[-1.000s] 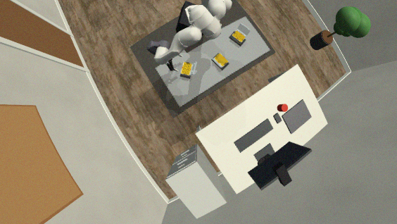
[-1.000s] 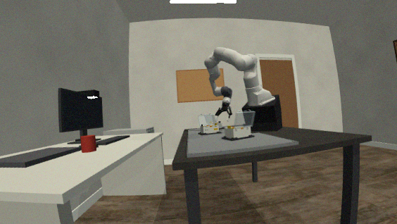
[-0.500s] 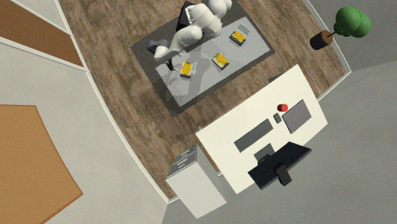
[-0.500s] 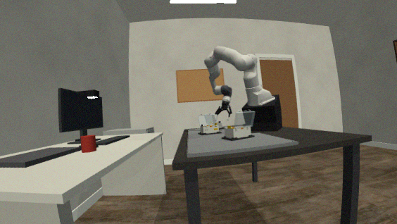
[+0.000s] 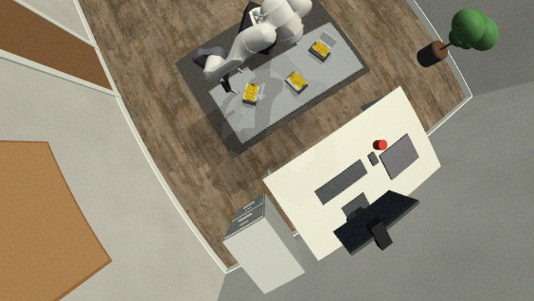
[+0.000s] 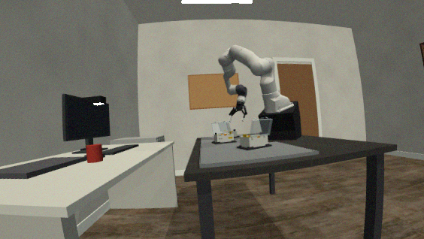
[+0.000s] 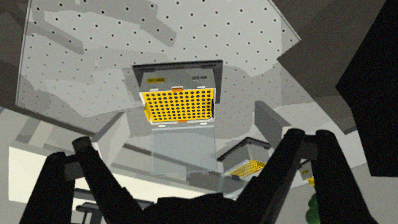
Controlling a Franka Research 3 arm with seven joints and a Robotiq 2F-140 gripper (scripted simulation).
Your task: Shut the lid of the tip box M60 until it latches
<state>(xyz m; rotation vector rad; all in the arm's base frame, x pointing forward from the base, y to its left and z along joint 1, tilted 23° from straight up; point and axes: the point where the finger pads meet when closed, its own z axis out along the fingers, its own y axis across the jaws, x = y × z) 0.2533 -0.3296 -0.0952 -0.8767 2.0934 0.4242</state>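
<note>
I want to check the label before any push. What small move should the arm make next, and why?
Probably move closer to the front wall of the tip box: the white sticker is too blurred to read. The end effector hangs open above it, touching nothing.

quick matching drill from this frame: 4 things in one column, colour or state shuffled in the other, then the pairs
Things:
1. gripper
2. cup on the white desk
3. insert of the box under the wrist camera
4. lid of that box

Colour or state:
A. yellow, full of holes
B. jaws wide apart, holding nothing
C. red
D. clear, standing open

Pairs: 1-B, 2-C, 3-A, 4-D
</note>
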